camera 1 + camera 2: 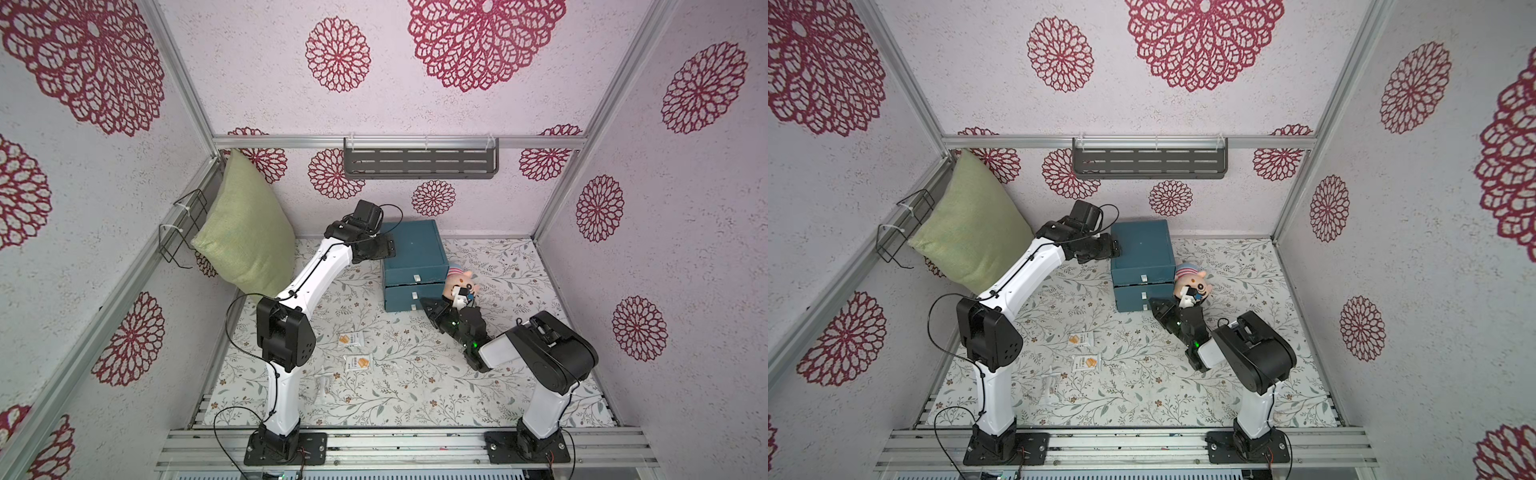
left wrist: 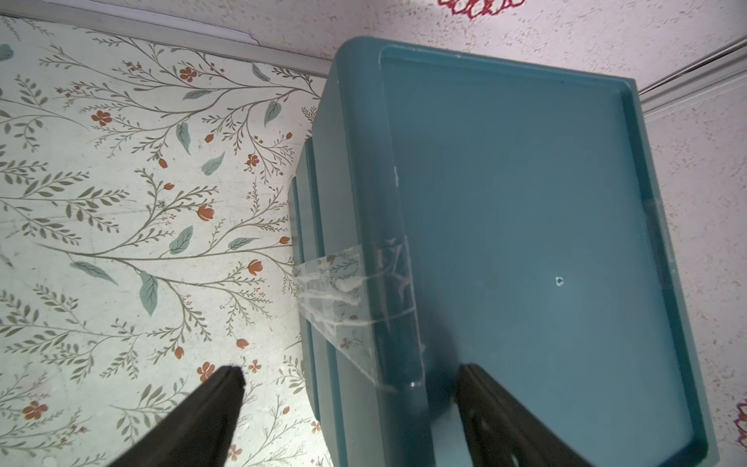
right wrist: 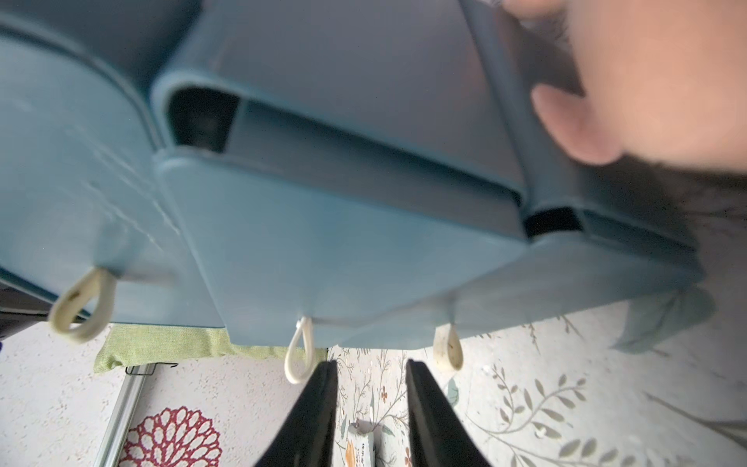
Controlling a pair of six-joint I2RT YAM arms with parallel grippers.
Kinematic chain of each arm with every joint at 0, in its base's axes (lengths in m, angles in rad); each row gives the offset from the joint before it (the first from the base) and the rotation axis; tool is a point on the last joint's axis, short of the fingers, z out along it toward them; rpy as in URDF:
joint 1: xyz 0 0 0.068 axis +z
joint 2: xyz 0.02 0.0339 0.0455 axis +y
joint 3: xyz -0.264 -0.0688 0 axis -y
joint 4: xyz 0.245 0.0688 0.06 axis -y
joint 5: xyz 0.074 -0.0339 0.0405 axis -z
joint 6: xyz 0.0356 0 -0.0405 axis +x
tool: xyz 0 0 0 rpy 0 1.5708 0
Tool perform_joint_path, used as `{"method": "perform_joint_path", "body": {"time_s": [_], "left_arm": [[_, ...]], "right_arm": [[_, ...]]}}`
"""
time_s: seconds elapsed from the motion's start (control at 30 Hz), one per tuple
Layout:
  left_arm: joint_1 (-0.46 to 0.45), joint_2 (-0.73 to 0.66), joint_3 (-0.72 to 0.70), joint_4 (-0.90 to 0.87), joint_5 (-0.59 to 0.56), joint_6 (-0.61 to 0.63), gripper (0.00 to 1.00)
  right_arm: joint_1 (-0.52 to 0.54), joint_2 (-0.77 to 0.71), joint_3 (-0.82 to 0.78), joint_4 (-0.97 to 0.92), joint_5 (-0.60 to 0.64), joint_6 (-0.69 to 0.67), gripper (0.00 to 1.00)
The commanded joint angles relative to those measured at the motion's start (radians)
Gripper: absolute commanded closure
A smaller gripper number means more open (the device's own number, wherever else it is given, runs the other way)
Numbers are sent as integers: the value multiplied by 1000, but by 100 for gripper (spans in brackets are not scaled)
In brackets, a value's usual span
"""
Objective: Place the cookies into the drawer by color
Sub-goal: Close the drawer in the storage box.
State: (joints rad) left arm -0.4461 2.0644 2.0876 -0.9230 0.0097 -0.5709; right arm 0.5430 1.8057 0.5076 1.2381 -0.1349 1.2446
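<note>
The dark teal drawer (image 1: 415, 245) (image 1: 1142, 245) stands at the back of the table, and its two lower drawers sit slightly out. My left gripper (image 1: 384, 246) (image 2: 349, 372) is open wide, straddling the chest's top left edge. My right gripper (image 1: 428, 305) (image 3: 371, 364) is low at the drawer fronts. Its fingers are a narrow gap apart with nothing in it, between two white loop handles (image 3: 299, 356). Two white cookies (image 1: 350, 338) (image 1: 358, 363) lie flat in front of the left arm, also seen in a top view as cookies (image 1: 1081, 339). One packet (image 3: 361, 440) shows between the right fingers.
A pink plush toy (image 1: 459, 284) sits against the chest's right side, just behind my right wrist. A green pillow (image 1: 245, 237) leans in the back left corner. Clear tape (image 2: 343, 291) runs from the chest's top onto its side. A small clear item (image 1: 322, 386) lies near the left arm.
</note>
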Motion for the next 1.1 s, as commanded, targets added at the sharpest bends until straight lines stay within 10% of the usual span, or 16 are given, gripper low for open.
{"method": "perform_joint_path", "body": {"time_s": [0.0, 1.07], "left_arm": [[1, 12, -24, -54, -28, 20, 11], [3, -1, -78, -23, -18, 19, 11]], "right_arm": [[-3, 12, 33, 67, 10, 26, 66], [6, 13, 6, 47, 25, 53, 65]]}}
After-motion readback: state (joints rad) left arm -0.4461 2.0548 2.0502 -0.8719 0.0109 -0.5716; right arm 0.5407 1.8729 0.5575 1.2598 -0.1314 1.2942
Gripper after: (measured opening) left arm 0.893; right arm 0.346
